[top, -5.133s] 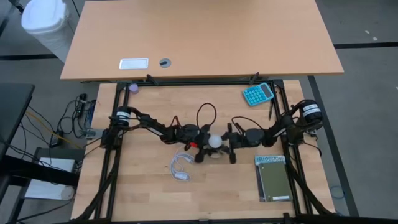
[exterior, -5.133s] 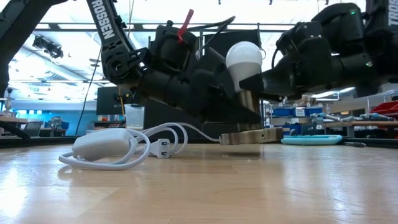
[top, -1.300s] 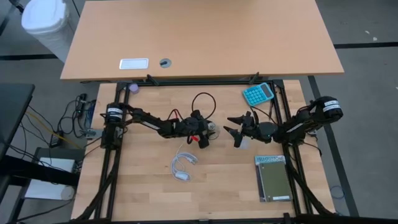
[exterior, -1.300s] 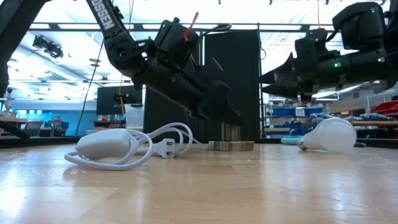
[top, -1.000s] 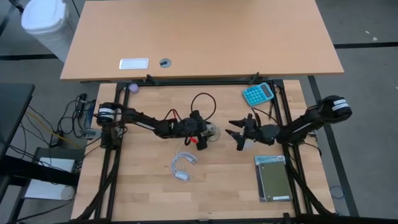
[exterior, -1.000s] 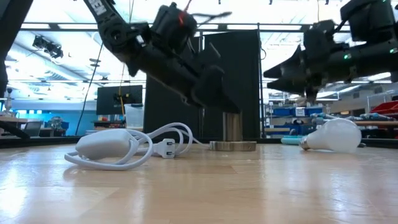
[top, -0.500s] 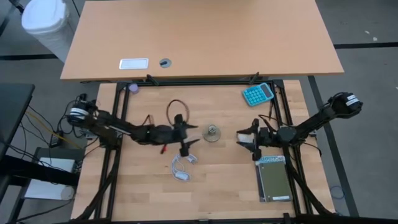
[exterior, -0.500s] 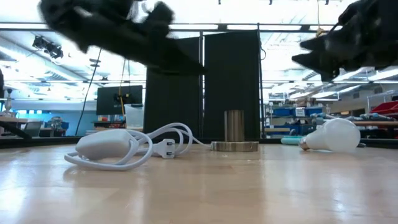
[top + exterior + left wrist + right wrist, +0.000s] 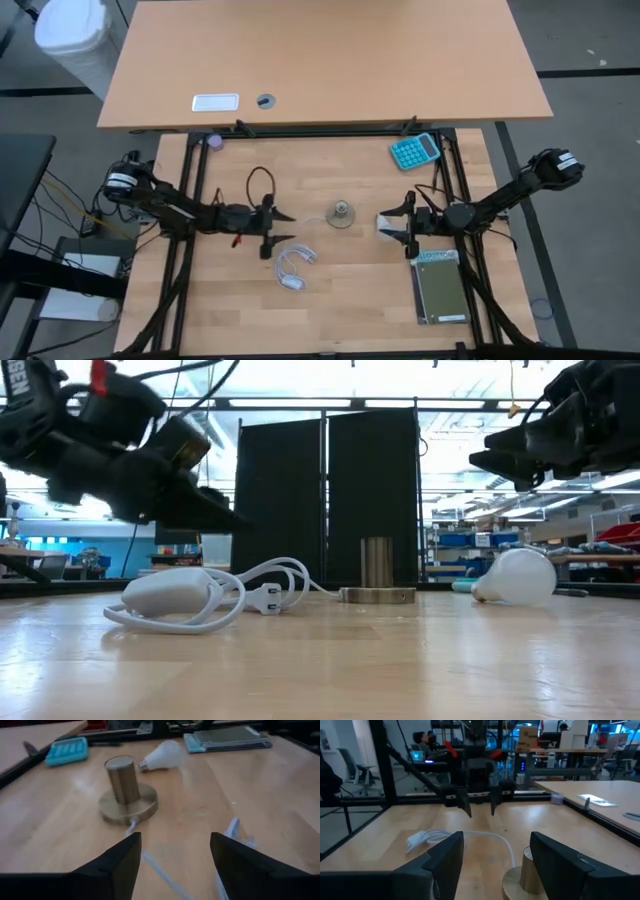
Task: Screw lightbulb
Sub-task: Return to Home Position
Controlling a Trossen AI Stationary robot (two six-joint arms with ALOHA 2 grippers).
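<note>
**Hovering Open Above the Worktop, Lightbulb Lying Free**

The left end effector [image 9: 276, 230] hangs above the worktop [image 9: 340, 310]. Its arm is stretched nearly flat from the left edge, and its fingers are spread wide, gripping nothing. The right end effector [image 9: 398, 222] faces it from the other side, its arm reaching in from the right edge, likewise spread and empty.

The lightbulb [image 9: 385, 221] lies on its side on the wood just beside the right fingers, between them and the socket [image 9: 342, 213], and apart from the socket. The socket stands upright in the middle, with open wood toward the near edge.

The white cable [image 9: 292, 266] lies coiled near the left end effector. The calculator [image 9: 415, 151] sits by the far rail, and a notebook [image 9: 440, 290] lies near the right edge.

The left wrist view shows the lightbulb's screw base pointing toward the socket. The low view shows the lightbulb resting on the wood with the right end effector raised above it.
</note>
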